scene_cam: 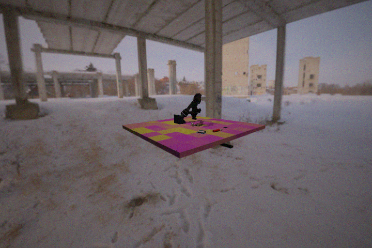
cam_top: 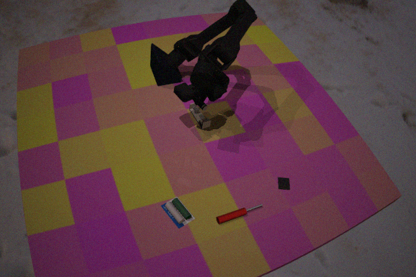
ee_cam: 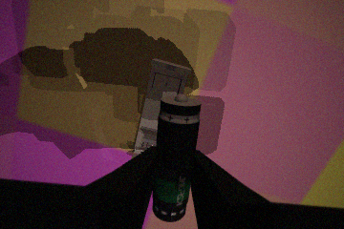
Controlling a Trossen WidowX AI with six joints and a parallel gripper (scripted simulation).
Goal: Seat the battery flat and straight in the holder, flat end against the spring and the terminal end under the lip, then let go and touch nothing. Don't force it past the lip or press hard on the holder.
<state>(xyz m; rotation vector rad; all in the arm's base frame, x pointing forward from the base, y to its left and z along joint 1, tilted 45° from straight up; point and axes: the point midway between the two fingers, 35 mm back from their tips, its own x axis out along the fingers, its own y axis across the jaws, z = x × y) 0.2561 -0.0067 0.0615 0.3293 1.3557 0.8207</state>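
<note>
The battery [ee_cam: 178,143] is dark with a green band, and its terminal end points up the wrist view. My gripper [ee_cam: 174,155] is shut on the battery, one finger on each side. The grey holder [ee_cam: 151,112] [cam_top: 199,116] lies on the table below and partly behind the battery in the wrist view, slightly turned relative to it. One end wall of the holder shows beyond the terminal end. The battery hides much of the holder's right side and near end. Whether the battery touches the holder cannot be told. In the exterior view the gripper and holder are too small to read.
A pack with a green and a white cylinder [cam_top: 181,208] [scene_cam: 201,132] lies toward the front of the table. A red screwdriver [cam_top: 231,216] [scene_cam: 216,130] lies to its right. A small black square [cam_top: 283,183] lies further right.
</note>
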